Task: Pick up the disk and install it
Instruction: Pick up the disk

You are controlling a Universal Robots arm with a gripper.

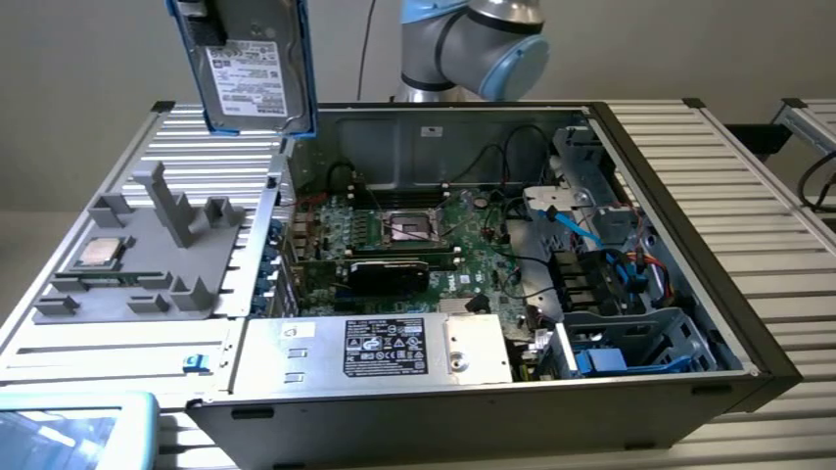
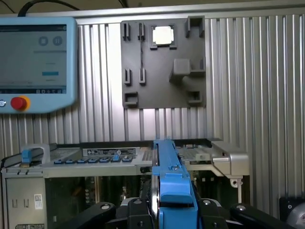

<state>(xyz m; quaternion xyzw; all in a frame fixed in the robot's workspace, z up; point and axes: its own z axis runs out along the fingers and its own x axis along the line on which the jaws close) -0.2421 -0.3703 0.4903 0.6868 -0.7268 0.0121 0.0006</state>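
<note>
An open computer case [image 1: 679, 206] lies on its side on a slatted metal table [image 1: 751, 157], its panel off so the inside can be reached from above. In the exterior view the disk [image 1: 255, 73] hangs in the air at about eleven o'clock from the motherboard [image 1: 418, 235]. It is above the case's left wall and touches nothing below. It is held upright with its white label facing the room, which probably keeps it clear of the case walls while it is carried.

From the wrist view, the gripper [image 2: 174, 212] is clamped on the disk [image 2: 174, 186], with a black finger pressed against each flat face and the blue frame's edge running up between them.

At nine o'clock from the motherboard a grey parts holder [image 1: 144, 284] rests on the table. A small CPU chip [image 1: 102, 253] sits in one pocket, and the pockets seem meant to keep parts at known spots. The holder's tall posts have nothing between them. A metal drive cage [image 1: 640, 343] sits at five o'clock, well apart from the disk. The pick-up looks done and the install does not.
</note>
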